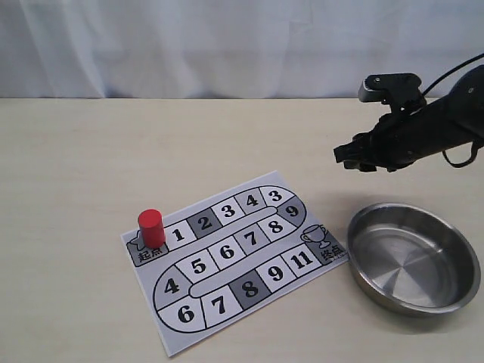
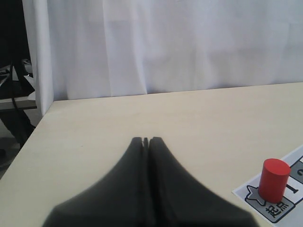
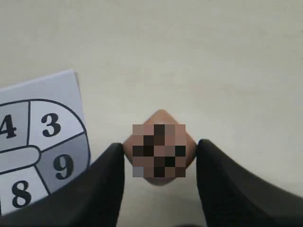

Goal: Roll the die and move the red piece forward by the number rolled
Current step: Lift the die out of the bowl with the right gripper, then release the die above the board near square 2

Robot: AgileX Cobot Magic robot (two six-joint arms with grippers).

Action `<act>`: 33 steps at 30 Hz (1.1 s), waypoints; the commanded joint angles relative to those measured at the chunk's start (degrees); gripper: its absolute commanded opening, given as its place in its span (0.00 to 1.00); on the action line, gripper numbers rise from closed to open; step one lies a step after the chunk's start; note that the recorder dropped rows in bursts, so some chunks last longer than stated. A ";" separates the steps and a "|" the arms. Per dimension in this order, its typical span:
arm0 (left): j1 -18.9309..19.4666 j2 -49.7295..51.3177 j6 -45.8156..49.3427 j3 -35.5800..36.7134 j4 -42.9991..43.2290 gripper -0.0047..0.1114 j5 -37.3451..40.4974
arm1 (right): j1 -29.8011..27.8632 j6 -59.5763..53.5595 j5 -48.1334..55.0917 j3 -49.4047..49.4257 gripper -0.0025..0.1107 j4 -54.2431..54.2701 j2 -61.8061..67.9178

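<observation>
The die (image 3: 160, 147), a tan cube with dark pips, sits between the two black fingers of my right gripper (image 3: 160, 150), which is shut on it by two opposite corners. In the exterior view that gripper (image 1: 354, 157) hangs above the table, right of the board and behind the bowl; the die itself is hidden there. The red piece (image 1: 151, 227) stands upright on the start square at the left end of the game board (image 1: 234, 261). My left gripper (image 2: 146, 140) is shut on nothing, with the red piece (image 2: 273, 178) off to one side of it.
A paper game board with numbered squares lies on the beige table. A round steel bowl (image 1: 414, 257) stands to the right of the board. A white curtain (image 1: 227, 45) closes off the back.
</observation>
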 commanded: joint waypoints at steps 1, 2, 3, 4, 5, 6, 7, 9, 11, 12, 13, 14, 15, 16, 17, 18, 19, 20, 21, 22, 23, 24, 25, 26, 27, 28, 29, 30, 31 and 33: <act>-0.18 -0.14 -0.25 0.21 -0.14 0.04 -0.41 | 0.32 -4.68 4.55 -1.91 0.21 9.12 2.58; -0.18 -0.14 -0.25 0.21 -0.14 0.04 -0.41 | 0.32 -5.13 5.27 -2.24 0.29 11.92 2.87; -0.18 -0.14 -0.25 0.21 -0.14 0.04 -0.41 | 0.32 -5.10 5.79 -2.53 0.37 13.82 3.02; -0.18 -0.14 -0.25 0.21 -0.14 0.04 -0.41 | 0.32 -5.32 6.48 -3.03 0.49 16.45 3.15; -0.18 -0.14 -0.25 0.21 -0.14 0.04 -0.41 | 0.32 -5.32 7.28 -3.30 0.57 18.54 3.15; -0.18 -0.14 -0.25 0.21 -0.14 0.04 -0.41 | 0.32 -6.27 8.53 -3.61 0.64 20.50 3.15; -0.18 -0.14 -0.25 0.21 -0.14 0.04 -0.41 | 0.32 -7.31 10.04 -4.14 0.72 22.68 3.15; -0.18 -0.14 -0.25 0.21 -0.14 0.04 -0.41 | 0.32 -8.65 10.76 -4.23 0.77 24.82 3.15; -0.18 -0.14 -0.25 0.21 -0.14 0.04 -0.41 | 0.32 -8.77 10.76 -4.13 0.77 24.29 3.15; -0.18 -0.14 -0.25 0.21 -0.14 0.04 -0.41 | 0.32 -8.77 10.65 -4.12 0.77 23.83 3.15; -0.18 -0.14 -0.25 0.21 -0.14 0.04 -0.41 | 0.15 -8.77 10.65 -4.12 0.76 23.07 3.15; -0.18 -0.14 -0.25 0.21 -0.14 0.04 -0.41 | 0.05 -8.77 10.65 -4.12 0.76 22.96 3.15; -0.18 -0.14 -0.25 0.21 -0.14 0.04 -0.41 | 0.05 -8.77 10.76 -4.12 0.76 22.52 3.15; -0.18 -0.14 -0.25 0.21 -0.14 0.04 -0.41 | 0.05 -8.77 10.76 -4.12 0.76 22.23 3.15; -0.18 -0.14 -0.25 0.21 -0.14 0.04 -0.41 | 0.05 -8.77 10.76 -4.12 0.76 22.09 3.15; -0.18 -0.14 -0.25 0.21 -0.14 0.04 -0.41 | 0.05 -8.77 10.76 -4.12 0.76 21.95 3.15; -0.18 -0.14 -0.25 0.21 -0.14 0.04 -0.41 | 0.05 -8.77 10.76 -4.12 0.76 21.70 3.15; -0.18 -0.14 -0.25 0.21 -0.14 0.04 -0.41 | 0.05 -8.77 10.66 -4.12 0.76 21.70 3.15; -0.18 -0.14 -0.25 0.21 -0.14 0.04 -0.41 | 0.05 -8.77 10.66 -4.12 0.76 21.70 3.15; -0.18 -0.14 -0.25 0.21 -0.14 0.04 -0.41 | 0.05 -8.77 10.66 -4.12 0.76 21.70 3.15; -0.18 -0.14 -0.25 0.21 -0.14 0.04 -0.41 | 0.05 -8.77 10.66 -4.12 0.76 21.70 3.15; -0.18 -0.14 -0.25 0.21 -0.14 0.04 -0.41 | 0.05 -8.77 10.66 -4.12 0.76 21.70 3.15; -0.18 -0.14 -0.25 0.21 -0.14 0.04 -0.41 | 0.05 -8.77 10.66 -4.12 0.76 21.70 3.15; -0.18 -0.14 -0.25 0.21 -0.14 0.04 -0.41 | 0.05 -8.77 10.66 -4.12 0.76 21.70 3.15; -0.18 -0.14 -0.25 0.21 -0.14 0.04 -0.41 | 0.05 -8.77 10.66 -4.12 0.76 21.70 3.15; -0.18 -0.14 -0.25 0.21 -0.14 0.04 -0.41 | 0.05 -8.77 10.66 -4.12 0.76 21.70 3.15; -0.18 -0.14 -0.25 0.21 -0.14 0.04 -0.41 | 0.05 -8.77 10.66 -4.12 0.76 21.70 3.15; -0.18 -0.14 -0.25 0.21 -0.14 0.04 -0.41 | 0.05 -8.77 10.66 -4.12 0.76 21.70 3.15; -0.18 -0.14 -0.25 0.21 -0.14 0.04 -0.41 | 0.05 -8.77 10.66 -4.12 0.76 21.70 3.15; -0.18 -0.14 -0.25 0.21 -0.14 0.04 -0.41 | 0.05 -8.77 10.66 -4.12 0.76 21.70 3.15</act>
